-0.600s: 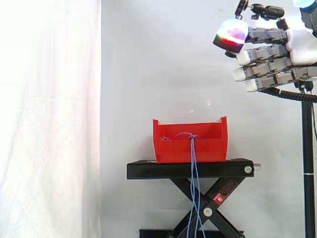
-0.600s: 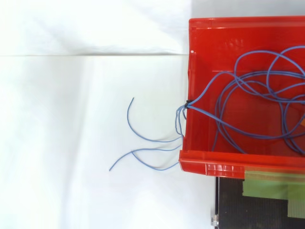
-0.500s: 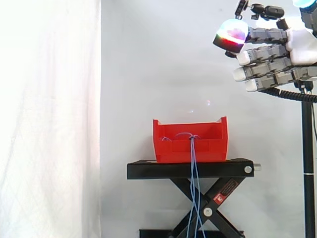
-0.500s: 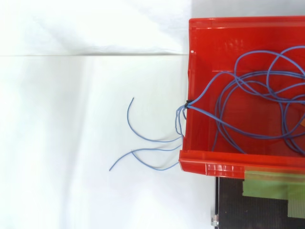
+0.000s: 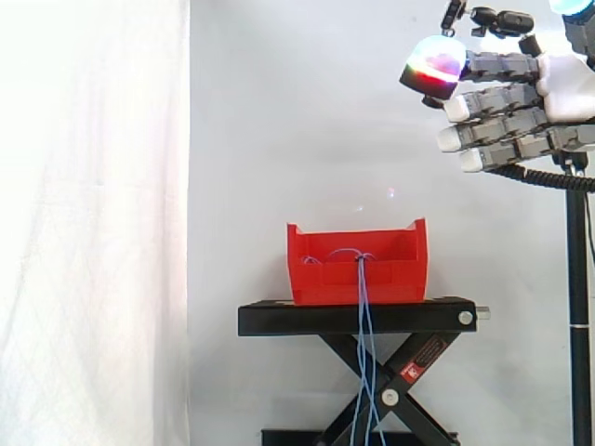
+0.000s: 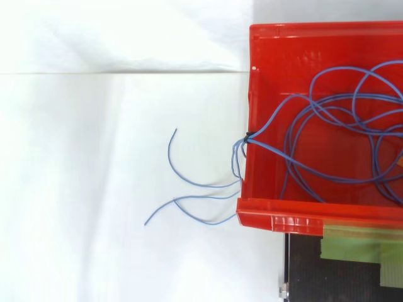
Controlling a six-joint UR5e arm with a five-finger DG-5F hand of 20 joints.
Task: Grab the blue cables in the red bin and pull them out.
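Note:
A red bin [image 5: 358, 268] stands on a black scissor stand [image 5: 358, 318]. Thin blue cables [image 6: 334, 126] lie looped inside the bin [image 6: 302, 56]. They are bundled where they cross its wall, and their loose ends [image 5: 364, 372] hang down in front of the stand. From above those ends [image 6: 189, 189] spread out to the left of the bin. My hand [image 5: 507, 102] hovers high at the upper right, well above and to the right of the bin. Its fingers are stretched out toward the left, with nothing held between them.
A white curtain [image 5: 93, 223] hangs along the left side. A dark vertical pole [image 5: 578, 307] stands at the right edge. Green tape [image 6: 359, 242] lies on the stand top below the bin's lower wall.

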